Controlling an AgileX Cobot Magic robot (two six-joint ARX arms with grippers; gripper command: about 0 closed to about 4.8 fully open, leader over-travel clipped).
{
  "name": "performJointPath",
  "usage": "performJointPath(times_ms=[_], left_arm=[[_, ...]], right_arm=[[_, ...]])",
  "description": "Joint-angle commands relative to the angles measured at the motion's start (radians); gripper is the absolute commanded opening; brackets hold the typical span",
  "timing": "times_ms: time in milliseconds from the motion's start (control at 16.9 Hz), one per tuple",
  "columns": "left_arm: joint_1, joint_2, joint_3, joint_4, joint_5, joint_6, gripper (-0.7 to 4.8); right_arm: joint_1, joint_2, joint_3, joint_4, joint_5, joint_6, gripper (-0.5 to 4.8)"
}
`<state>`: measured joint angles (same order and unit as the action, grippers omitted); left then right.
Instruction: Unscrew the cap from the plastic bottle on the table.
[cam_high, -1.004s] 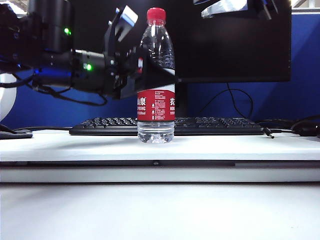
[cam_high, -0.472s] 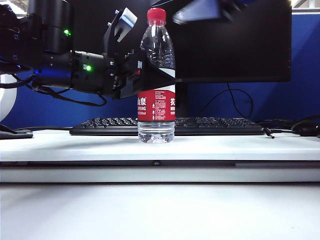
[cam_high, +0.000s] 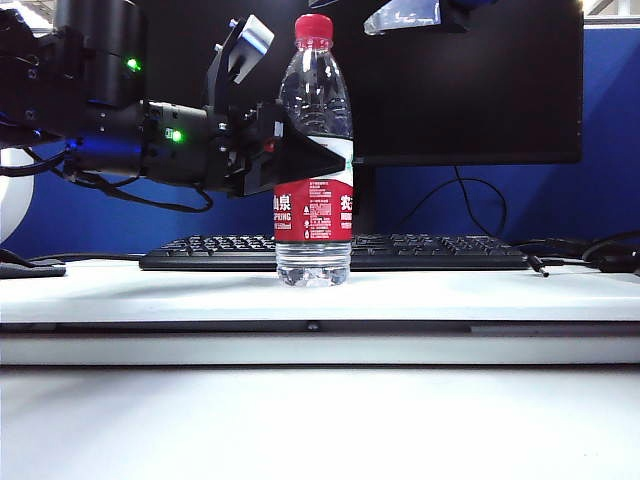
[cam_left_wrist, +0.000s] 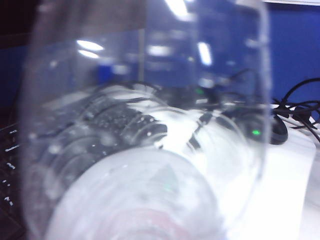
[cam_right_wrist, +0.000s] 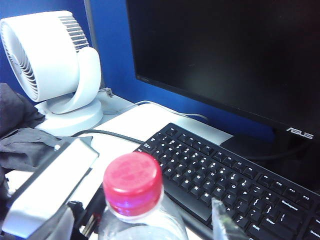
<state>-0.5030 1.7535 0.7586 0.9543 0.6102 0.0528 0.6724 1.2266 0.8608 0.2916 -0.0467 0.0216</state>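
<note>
Bottle (cam_high: 314, 150) braced at mid-body, cap (cam_high: 313, 30) still screwed on.

From my seat, the left gripper (cam_high: 318, 160) has narrowed against the upper white part of the red-and-white label, though I cannot tell whether it truly grips yet; its wrist camera shows mostly blurred plastic (cam_left_wrist: 145, 130). The right gripper (cam_high: 400, 14) has swung back in above and right of the cap, and its jaws stand well apart; one pale finger (cam_right_wrist: 225, 222) shows near the red ribbed cap (cam_right_wrist: 133, 181). Upright on the white table (cam_high: 480, 295), the bottle stands in front of the black keyboard (cam_high: 430, 250).
</note>
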Motion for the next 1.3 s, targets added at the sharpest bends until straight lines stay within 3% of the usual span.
performJointPath(times_ms=[59,472,532,591,1181,1299], left_arm=[[-0.002,0.0,0.006,0.013,0.008,-0.001,2.59],[-0.002,0.0,0.006,0.012,0.023,-0.009,2.59],[-0.002,0.0,0.006,0.012,0.023,-0.009,2.59],[-0.002,0.0,0.006,0.013,0.023,-0.008,2.59],[-0.002,0.0,0.006,0.012,0.022,-0.008,2.59],[-0.002,0.0,0.006,0.013,0.022,-0.008,2.59]], right_arm=[[0.002,0.017,0.003,0.047,-0.033,0.014,3.6],[0.015,0.097,0.004,0.17,-0.052,0.042,3.56],[0.015,0.108,0.005,0.19,-0.053,0.042,3.21],[0.022,0.121,0.014,0.193,-0.048,0.042,2.38],[0.026,0.181,0.075,0.146,-0.011,0.041,2.37],[0.026,0.181,0.075,0.146,-0.011,0.041,1.52]])
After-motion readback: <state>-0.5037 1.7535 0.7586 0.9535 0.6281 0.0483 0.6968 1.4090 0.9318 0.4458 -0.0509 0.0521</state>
